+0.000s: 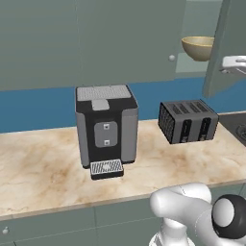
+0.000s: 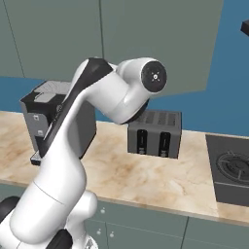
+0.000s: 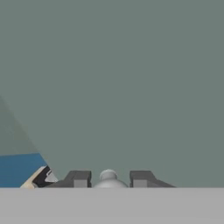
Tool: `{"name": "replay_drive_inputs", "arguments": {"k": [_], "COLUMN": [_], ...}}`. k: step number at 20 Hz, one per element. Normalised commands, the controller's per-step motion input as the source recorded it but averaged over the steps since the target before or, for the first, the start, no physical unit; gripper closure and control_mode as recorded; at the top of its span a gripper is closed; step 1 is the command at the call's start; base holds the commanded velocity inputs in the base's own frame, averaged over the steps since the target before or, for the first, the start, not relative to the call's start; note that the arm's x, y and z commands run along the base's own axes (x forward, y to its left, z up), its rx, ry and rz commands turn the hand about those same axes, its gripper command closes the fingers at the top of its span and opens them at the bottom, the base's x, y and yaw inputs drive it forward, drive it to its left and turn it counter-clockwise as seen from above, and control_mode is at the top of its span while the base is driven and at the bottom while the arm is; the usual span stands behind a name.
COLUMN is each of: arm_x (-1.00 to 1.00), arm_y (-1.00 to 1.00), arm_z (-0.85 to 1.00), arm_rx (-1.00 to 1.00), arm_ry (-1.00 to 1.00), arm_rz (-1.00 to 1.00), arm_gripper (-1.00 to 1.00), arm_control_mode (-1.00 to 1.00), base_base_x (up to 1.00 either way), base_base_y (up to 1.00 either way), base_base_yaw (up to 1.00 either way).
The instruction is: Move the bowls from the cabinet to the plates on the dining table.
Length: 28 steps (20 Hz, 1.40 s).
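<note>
A pale yellowish-olive bowl [image 1: 198, 47] sits on the inner shelf of the grey-green cabinet [image 1: 120, 38], seen through the gap beside its right door [image 1: 222, 48]. That door stands swung open towards me. In the hand view my gripper [image 3: 109, 179] is against the flat door face, with the small round door knob [image 3: 108, 176] between its two fingertips, which stand open. My white hand [image 1: 235, 64] shows at the outer side of the open door. The plates and the dining table are out of view.
Under the cabinet, a marble worktop [image 1: 43, 168] carries a black and silver coffee machine [image 1: 106, 127] and a dark toaster [image 1: 188, 121]. A stove top [image 2: 233, 170] lies at the right end. My arm [image 2: 92, 126] rises in front of the coffee machine.
</note>
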Motion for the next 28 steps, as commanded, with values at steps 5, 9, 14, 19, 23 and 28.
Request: {"name": "replay_drive_inputs", "arguments": {"k": [5, 9, 14, 19, 23, 28], "arm_x": [-0.44, -0.43, -0.41, -0.35, -0.31, -0.27], "arm_y": [-0.36, -0.34, -0.35, -0.34, -0.34, -0.32], "arm_z": [0.21, 0.18, 0.17, 0.13, 0.12, 0.08], "arm_rx": [-0.04, -0.04, -0.03, -0.03, -0.03, -0.02], "arm_ry": [0.0, 0.0, 0.0, 0.0, 0.0, 0.0], "arm_rz": [0.04, 0.04, 0.04, 0.04, 0.04, 0.04], "arm_gripper": [1.0, 1.0, 1.0, 1.0, 1.0, 1.0], "arm_control_mode": [-1.0, -1.0, -1.0, -1.0, -1.0, -1.0], "base_base_x": [0.0, 0.0, 0.0, 0.0, 0.0, 0.0], "base_base_y": [0.0, 0.0, 0.0, 0.0, 0.0, 0.0], "base_base_yaw": [0.0, 0.0, 0.0, 0.0, 0.0, 0.0]}}
